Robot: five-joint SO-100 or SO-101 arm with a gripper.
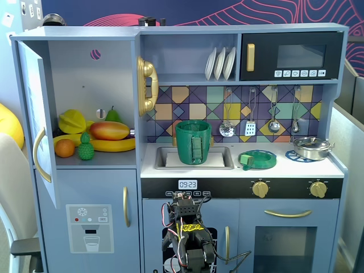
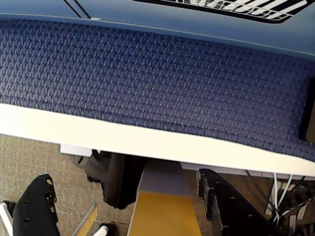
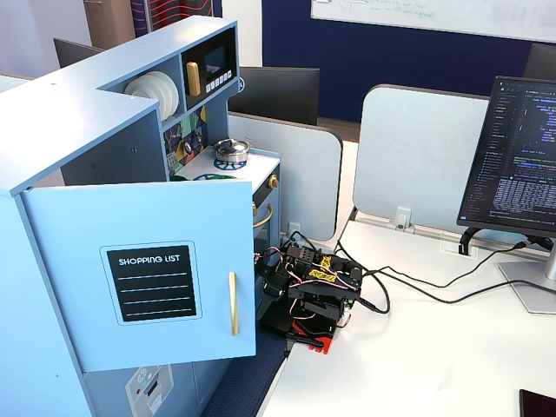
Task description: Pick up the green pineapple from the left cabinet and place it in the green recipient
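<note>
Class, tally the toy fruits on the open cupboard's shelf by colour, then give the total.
Green: 2, the green pineapple and a pear
Yellow: 2, a star fruit and a banana
Orange: 1, an orange
Red-orange: 1, a mango
Total: 6

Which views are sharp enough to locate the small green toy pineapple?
One fixed view: evenly lit, sharp; the small bumpy green toy pineapple is clear on the open blue-grey cupboard's shelf. Other fixed view: sharp, but the door hides the shelf. Wrist view: soft, only the open gripper.
</note>
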